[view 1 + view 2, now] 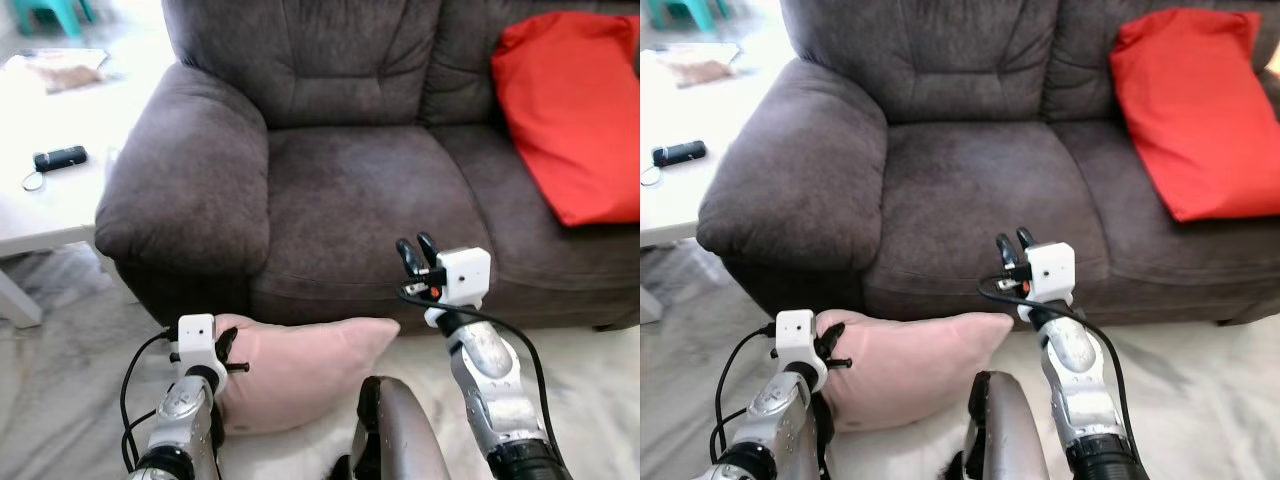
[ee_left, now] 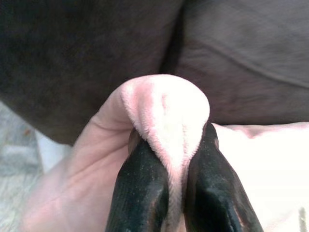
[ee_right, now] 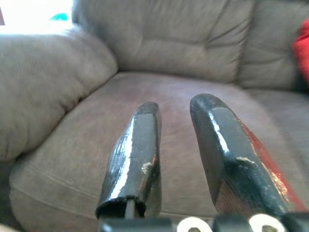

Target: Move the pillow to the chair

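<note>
Fuzzy pink cloth pillow; matt suede-like sofa.

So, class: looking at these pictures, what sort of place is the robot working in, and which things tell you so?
Most likely a home living room. A dark brown sofa carries a red cushion, a pink pillow is held up by the left gripper before it, and a white low table beside it holds a small black device.

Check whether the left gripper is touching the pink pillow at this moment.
Touching. In the left wrist view the left gripper has both black fingers pinched on a fold of the pink pillow, fabric squeezed between them.
</note>
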Robot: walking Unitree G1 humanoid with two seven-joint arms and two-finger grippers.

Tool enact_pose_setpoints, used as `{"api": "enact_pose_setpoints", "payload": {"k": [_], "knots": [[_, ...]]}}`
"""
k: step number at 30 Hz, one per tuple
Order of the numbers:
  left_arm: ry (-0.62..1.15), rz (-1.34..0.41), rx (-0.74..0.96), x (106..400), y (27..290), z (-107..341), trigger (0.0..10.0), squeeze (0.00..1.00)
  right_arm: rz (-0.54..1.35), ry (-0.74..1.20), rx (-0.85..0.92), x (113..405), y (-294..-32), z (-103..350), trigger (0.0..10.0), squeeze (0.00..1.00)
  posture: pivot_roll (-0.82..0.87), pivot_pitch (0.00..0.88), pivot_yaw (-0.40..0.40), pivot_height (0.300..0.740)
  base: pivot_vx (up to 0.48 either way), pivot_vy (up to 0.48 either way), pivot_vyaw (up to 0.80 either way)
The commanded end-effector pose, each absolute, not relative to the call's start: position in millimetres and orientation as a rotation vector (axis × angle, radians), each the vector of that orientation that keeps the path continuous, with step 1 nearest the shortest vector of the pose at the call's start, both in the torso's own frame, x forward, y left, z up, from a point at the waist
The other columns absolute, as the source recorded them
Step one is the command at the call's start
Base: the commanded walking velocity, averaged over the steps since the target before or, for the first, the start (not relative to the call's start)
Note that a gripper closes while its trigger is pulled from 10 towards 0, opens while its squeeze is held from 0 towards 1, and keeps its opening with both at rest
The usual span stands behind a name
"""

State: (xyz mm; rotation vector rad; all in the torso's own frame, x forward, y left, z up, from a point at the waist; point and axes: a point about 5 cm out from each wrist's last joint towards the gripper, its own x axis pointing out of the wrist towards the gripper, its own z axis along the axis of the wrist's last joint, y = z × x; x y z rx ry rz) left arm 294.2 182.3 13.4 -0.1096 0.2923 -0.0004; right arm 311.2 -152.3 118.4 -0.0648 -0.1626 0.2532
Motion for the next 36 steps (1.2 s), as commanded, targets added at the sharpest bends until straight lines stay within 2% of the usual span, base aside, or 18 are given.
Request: {"api": "enact_pose_setpoints", "payload": {"k": [1,8,36], "knots": [[0.143,0.015,-0.087,310.2,188.7,40.8,10.0,0.0,0.248,-0.162,-0.072,310.9,-153.9,117.5,10.0,0.0,-0.03,0.0,-0.063,0.499,-0.368,0.0,0.0],[0.144,0.021,-0.091,309.1,187.4,39.6,10.0,0.0,0.249,-0.154,-0.07,309.6,-154.4,114.7,10.0,0.0,-0.03,0.0,-0.068,0.499,-0.36,0.0,0.0],[0.116,0.033,-0.066,311.9,191.0,46.1,10.0,0.0,0.258,-0.16,-0.055,310.2,-150.8,115.0,10.0,0.0,-0.03,0.002,-0.062,0.499,0.0,0.0,0.0]]}}
